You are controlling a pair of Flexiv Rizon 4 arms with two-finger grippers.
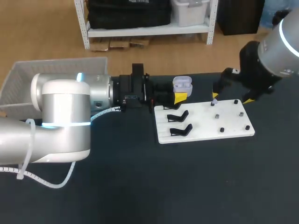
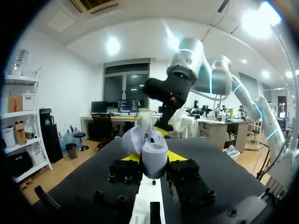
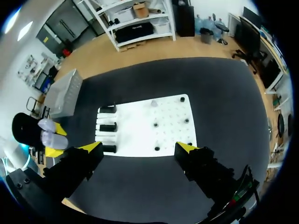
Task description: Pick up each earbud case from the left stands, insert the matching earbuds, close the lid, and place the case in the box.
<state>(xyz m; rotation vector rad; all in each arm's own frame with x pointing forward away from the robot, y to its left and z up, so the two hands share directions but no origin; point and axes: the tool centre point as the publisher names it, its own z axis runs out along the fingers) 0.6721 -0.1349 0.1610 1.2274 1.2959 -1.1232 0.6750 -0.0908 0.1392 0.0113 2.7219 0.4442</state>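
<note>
A lavender earbud case [image 1: 182,84] with its lid open is held above the far left corner of the white board [image 1: 205,131]. My left gripper [image 1: 180,98] is shut on it. In the left wrist view the case [image 2: 154,151] sits between the yellow-tipped fingers [image 2: 178,155], lid [image 2: 132,140] tilted back. Three black stands [image 1: 180,130] line the board's left side. A small lavender earbud [image 1: 214,101] sits on a peg at the board's far edge. My right gripper [image 1: 231,98] hangs open over the board's far right; in its own view the right gripper [image 3: 140,148] is wide open above the board [image 3: 140,126], nothing between its fingers.
A white mesh box [image 1: 28,77] stands at the table's far left, also visible as the box [image 3: 63,93] from the right wrist. Several black pegs [image 1: 222,129] stick up from the board's right half. Dark table [image 1: 187,186] extends in front of the board.
</note>
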